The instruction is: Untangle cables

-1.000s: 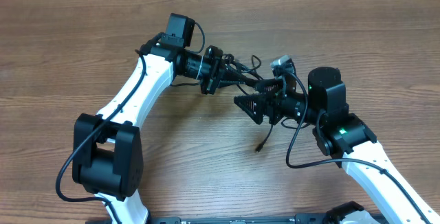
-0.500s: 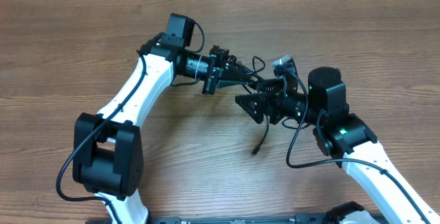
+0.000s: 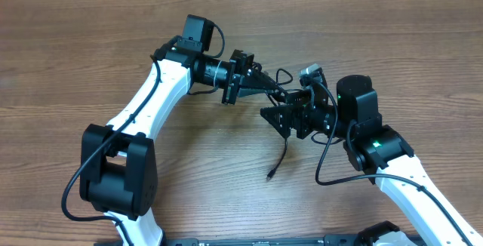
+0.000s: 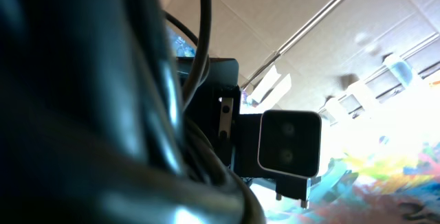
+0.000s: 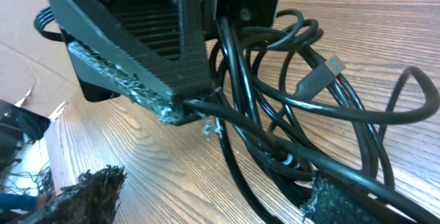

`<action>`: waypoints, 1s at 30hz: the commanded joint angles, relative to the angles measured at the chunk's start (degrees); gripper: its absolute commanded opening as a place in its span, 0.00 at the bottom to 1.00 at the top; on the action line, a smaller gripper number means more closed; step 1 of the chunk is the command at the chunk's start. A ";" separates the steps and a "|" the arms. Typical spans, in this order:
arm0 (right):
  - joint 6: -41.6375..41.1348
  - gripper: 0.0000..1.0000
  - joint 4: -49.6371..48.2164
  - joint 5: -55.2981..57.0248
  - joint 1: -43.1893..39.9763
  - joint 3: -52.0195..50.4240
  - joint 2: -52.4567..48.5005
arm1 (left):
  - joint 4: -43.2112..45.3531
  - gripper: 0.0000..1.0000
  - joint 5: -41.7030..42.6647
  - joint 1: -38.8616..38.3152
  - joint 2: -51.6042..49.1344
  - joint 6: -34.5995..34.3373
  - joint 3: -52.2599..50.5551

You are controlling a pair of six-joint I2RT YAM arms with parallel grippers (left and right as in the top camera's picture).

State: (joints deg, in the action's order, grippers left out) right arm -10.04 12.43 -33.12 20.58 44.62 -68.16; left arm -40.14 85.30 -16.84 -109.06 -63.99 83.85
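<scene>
The cables are thin black cords bunched between my two grippers, with one strand trailing down to a small plug on the table. My left gripper points right and is shut on a cable strand. In the right wrist view its ribbed fingers pinch a cord at their tips, and the looped cables with a blue-tipped plug hang just behind. My right gripper is open, and some cords run between its fingers. In the left wrist view, blurred dark cables fill the near side.
The wooden table spreads all around the arms. The left arm reaches in from the lower left, the right arm from the lower right. The left wrist view looks up at the ceiling and a small camera module.
The loose strand has lengthened; its plug end slid down and to the left across the table. The left gripper shifted slightly up and to the right with the cable.
</scene>
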 commanded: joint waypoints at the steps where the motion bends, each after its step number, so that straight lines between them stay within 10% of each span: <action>1: 1.25 0.83 0.09 0.55 -0.94 0.74 -0.31 | 0.09 0.04 0.09 0.59 0.20 7.89 1.49; 11: 1.16 0.79 0.15 2.78 -3.06 0.79 2.43 | -0.87 0.04 -11.91 1.44 0.20 19.87 1.49; 30: 1.18 0.81 -1.81 14.82 -3.04 0.79 2.91 | -3.08 0.04 5.29 0.48 0.20 23.67 1.49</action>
State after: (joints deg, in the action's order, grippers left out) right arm -9.08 11.14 -20.78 17.69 44.62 -66.26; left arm -42.46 85.43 -15.75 -109.06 -41.93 83.85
